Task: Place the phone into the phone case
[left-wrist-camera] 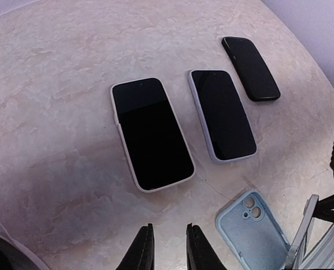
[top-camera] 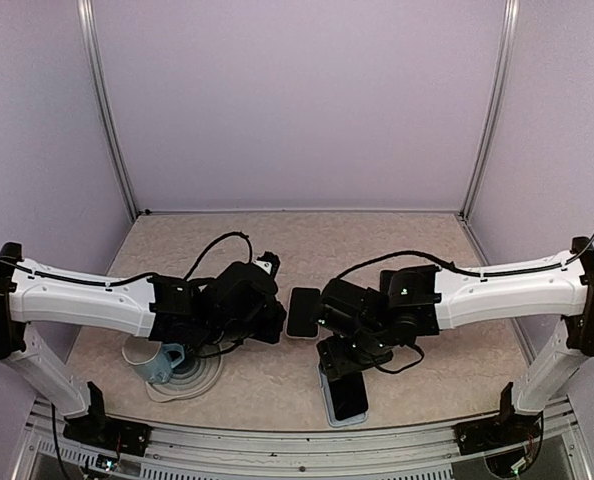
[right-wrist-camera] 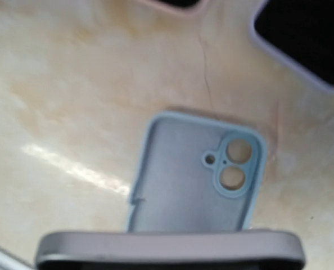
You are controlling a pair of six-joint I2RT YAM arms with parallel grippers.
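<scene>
A light blue phone case (right-wrist-camera: 184,180) lies empty on the marbled table, inside up, with its camera holes showing; it also shows in the left wrist view (left-wrist-camera: 251,232). My right gripper (top-camera: 344,376) is shut on the phone (right-wrist-camera: 170,247), whose grey edge runs across the bottom of the right wrist view, just above the case's near end. The fingers themselves are hidden there. From the left wrist view the phone (left-wrist-camera: 303,233) appears as a tilted edge at the far right. My left gripper (left-wrist-camera: 169,226) hovers over bare table left of the case, its jaws a little apart with nothing between them.
Three more phones lie in a row: one in a white case (left-wrist-camera: 152,133), one in a lavender case (left-wrist-camera: 222,114) and a bare black one (left-wrist-camera: 250,68). A light blue cup (top-camera: 162,362) stands on a white plate (top-camera: 202,385) under the left arm, near the table's front edge.
</scene>
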